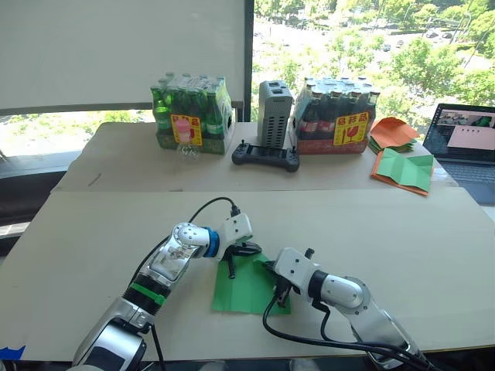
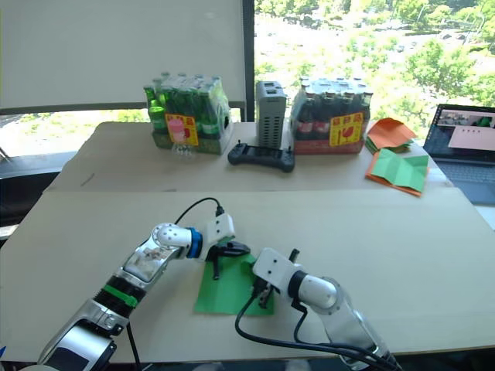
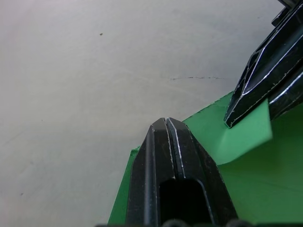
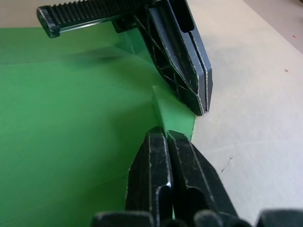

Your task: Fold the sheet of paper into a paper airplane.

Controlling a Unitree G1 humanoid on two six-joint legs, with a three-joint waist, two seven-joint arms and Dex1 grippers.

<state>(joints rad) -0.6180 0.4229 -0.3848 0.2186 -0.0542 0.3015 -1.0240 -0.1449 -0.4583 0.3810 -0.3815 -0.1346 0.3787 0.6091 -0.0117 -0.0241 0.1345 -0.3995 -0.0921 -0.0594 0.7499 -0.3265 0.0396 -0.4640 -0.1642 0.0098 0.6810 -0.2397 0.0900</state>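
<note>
Sheet of paper (image 1: pixel 247 287) flat on table (image 1: pixel 402 232), near front edge, mostly unfolded. Left gripper (image 1: pixel 232 267) and right gripper (image 1: pixel 277 294) both pressed together on it. Folding barely started, no airplane yet.

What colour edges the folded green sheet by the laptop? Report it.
Orange, along the folded green sheet with orange edges; the left eye view shows it best.

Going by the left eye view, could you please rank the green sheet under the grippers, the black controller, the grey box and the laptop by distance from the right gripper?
1. The thin bright green sheet of paper, directly under the right gripper.
2. The black handheld controller, far side, centre.
3. The upright grey ribbed box, just behind the controller.
4. The open laptop, far right edge.
</note>
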